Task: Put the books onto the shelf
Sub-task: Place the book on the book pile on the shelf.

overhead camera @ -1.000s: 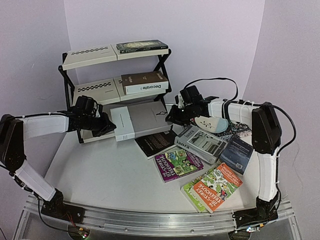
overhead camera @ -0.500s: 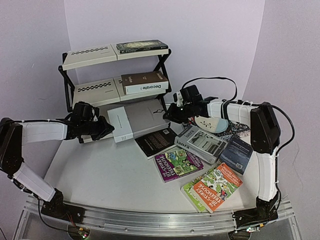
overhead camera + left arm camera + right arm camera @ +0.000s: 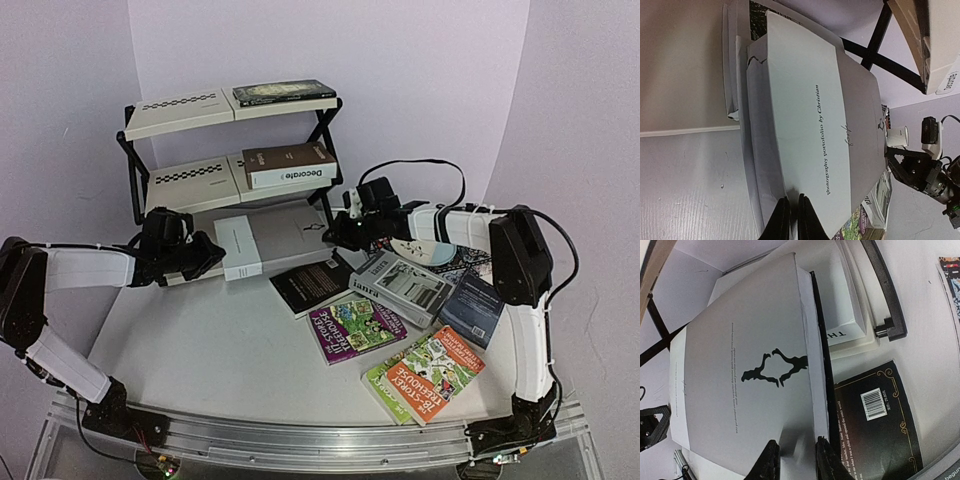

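grey and smooth, the cover of the big book (image 3: pixel 275 240) could slide out of the right gripper (image 3: pixel 338 232), which is clamped over only its near right corner. the book lies on the lowest board of the shelf (image 3: pixel 180 108), partly on top of a white book (image 3: pixel 847 315), and it seems to stick out past the front edge. if it is let go now, i think it may tip down onto the black book (image 3: pixel 312 285) on the table (image 3: pixel 220 350). its right edge is also near the crossed black leg (image 3: pixel 885 285) and could catch there.

the left gripper (image 3: pixel 208 260) has its fingers almost together, with the tips at the book's white left end. whether they pinch it i cannot tell. both arms reach forward low over the table, forearms nearly level, one at each end of the book.
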`<act>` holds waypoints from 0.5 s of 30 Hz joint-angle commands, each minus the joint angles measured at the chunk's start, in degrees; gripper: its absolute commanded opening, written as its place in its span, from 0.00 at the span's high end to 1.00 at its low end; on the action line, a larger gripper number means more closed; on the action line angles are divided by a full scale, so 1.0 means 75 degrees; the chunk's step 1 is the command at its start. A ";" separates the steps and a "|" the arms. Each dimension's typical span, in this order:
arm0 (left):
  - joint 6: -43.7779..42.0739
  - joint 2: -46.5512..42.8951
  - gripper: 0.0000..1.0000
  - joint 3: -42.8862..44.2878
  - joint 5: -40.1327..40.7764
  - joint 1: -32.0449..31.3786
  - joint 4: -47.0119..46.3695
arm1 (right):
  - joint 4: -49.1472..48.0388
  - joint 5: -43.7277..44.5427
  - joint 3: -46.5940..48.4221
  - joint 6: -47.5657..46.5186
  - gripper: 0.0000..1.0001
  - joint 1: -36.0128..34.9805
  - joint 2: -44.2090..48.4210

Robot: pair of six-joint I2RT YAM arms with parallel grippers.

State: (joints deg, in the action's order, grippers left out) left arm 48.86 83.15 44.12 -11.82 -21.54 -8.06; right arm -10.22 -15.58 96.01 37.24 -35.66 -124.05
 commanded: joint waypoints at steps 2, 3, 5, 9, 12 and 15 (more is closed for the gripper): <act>0.0273 -0.0041 0.92 -0.0085 -0.0276 -0.0128 -0.1252 | -0.0859 -0.0635 0.0221 -0.0051 0.76 -0.0261 -0.0073; 0.0293 -0.0030 0.92 -0.0107 -0.0254 -0.0128 -0.1309 | -0.0889 -0.0616 0.0227 -0.0059 0.76 -0.0261 -0.0083; 0.0335 -0.0003 0.92 -0.0140 -0.0181 -0.0128 -0.1405 | -0.0933 -0.0586 0.0265 -0.0074 0.76 -0.0264 -0.0120; 0.0454 0.0130 0.92 -0.0236 -0.0037 -0.0128 -0.1665 | -0.0998 -0.0543 0.0339 -0.0073 0.76 -0.0265 -0.0248; 0.0590 0.0263 0.92 -0.0316 0.0015 -0.0128 -0.1939 | -0.1112 -0.0442 0.0332 -0.0060 0.76 -0.0264 -0.0334; 0.0721 0.0396 0.93 -0.0428 0.0111 -0.0128 -0.2273 | -0.1285 -0.0333 0.0317 -0.0054 0.76 -0.0261 -0.0405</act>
State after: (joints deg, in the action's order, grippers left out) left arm 52.69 84.74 41.29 -9.11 -21.54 -16.06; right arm -14.49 -14.96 96.05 37.21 -35.66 -126.09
